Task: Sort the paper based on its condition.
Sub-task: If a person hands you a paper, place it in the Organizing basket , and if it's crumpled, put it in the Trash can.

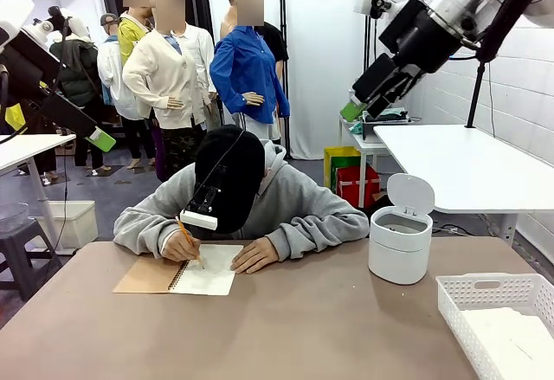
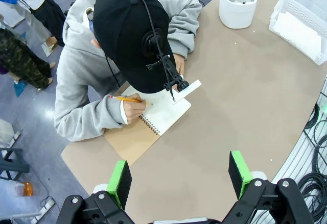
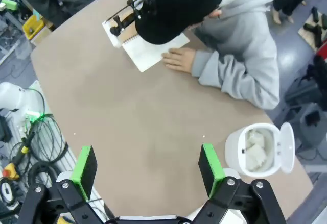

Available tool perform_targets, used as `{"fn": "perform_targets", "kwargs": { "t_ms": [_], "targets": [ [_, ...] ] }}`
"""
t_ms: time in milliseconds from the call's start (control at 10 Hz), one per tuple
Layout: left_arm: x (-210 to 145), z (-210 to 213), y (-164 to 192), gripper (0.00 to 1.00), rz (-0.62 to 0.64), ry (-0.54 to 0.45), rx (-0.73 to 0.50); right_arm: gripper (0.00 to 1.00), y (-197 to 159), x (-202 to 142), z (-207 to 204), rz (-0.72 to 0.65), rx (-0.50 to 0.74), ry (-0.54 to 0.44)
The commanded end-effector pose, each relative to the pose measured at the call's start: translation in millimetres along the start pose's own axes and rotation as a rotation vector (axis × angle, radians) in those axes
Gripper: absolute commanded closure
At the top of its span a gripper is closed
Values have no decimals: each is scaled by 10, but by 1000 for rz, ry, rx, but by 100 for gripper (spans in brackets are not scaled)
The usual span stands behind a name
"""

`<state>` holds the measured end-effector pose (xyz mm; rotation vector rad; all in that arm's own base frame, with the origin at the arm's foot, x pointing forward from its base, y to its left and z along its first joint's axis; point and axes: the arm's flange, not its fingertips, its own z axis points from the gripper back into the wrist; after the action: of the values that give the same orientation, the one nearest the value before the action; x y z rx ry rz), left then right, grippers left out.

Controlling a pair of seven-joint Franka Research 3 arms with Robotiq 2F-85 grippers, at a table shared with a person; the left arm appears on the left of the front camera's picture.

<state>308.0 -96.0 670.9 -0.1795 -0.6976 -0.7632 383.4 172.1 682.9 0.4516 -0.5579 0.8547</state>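
Smooth white paper sheets (image 1: 512,338) lie flat in a white slatted basket (image 1: 485,283) at the table's near right corner; the left wrist view shows the sheets (image 2: 301,30) too. Crumpled paper wads (image 3: 255,150) sit inside a round white bin (image 3: 236,155) whose lid is up. My left gripper (image 2: 180,178) hangs open and empty high above the table's left side. My right gripper (image 3: 147,169) is likewise open and empty, high over the right side. In the front view the left gripper (image 1: 99,140) and the right gripper (image 1: 352,110) are both raised well off the table.
A person in a grey hoodie and black cap leans over the far edge, writing with a pencil (image 1: 189,240) in a spiral notebook (image 1: 208,276) with a brown cover. The bin (image 1: 398,259) stands at the far right. Bare brown tabletop (image 1: 294,328) lies in front of me.
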Motion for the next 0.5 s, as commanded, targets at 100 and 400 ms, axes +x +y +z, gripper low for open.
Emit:
{"fn": "perform_targets", "kwargs": {
  "t_ms": [100, 400],
  "targets": [
    [-5, 6, 9, 0, 1, -3, -5, 0, -12, 90, -132, 73, -30, -14],
    [-5, 6, 9, 0, 1, -3, -5, 0, -54, 138, -109, 86, -50, 6]
  ]
}}
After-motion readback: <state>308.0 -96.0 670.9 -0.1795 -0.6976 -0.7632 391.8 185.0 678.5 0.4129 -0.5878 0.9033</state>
